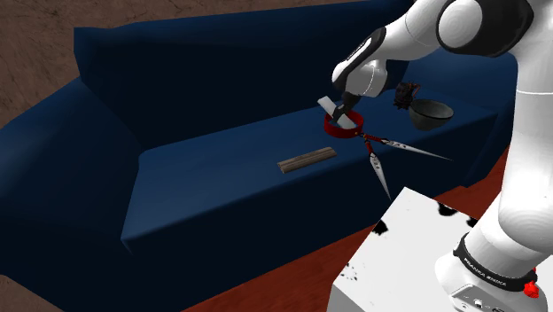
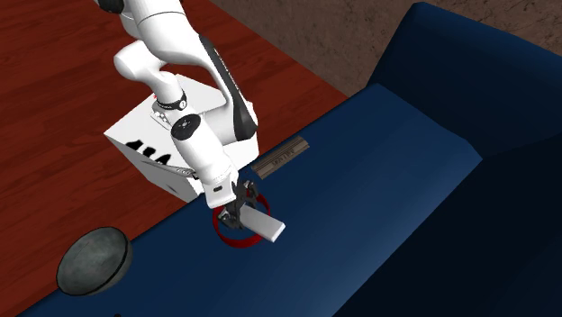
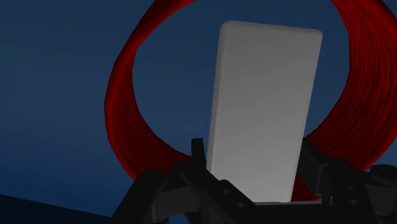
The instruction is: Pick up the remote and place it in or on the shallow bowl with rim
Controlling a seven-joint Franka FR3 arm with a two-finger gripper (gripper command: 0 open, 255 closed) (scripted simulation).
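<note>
Grey and plain, the remote (image 3: 264,108) looks stiff, light and smooth; the hand (image 3: 254,167) clasps one short end, holding it just over the red ring (image 3: 124,108) on the sofa (image 1: 213,191).

The gripper (image 1: 338,112) holds a pale remote (image 1: 325,107) just above a red ring (image 1: 346,130) on the blue sofa (image 1: 204,186). Two pointed blades (image 1: 379,167) splay from the ring. A dark bowl (image 1: 432,113) sits nearby, and a brown bar (image 1: 307,159) lies apart.
</note>
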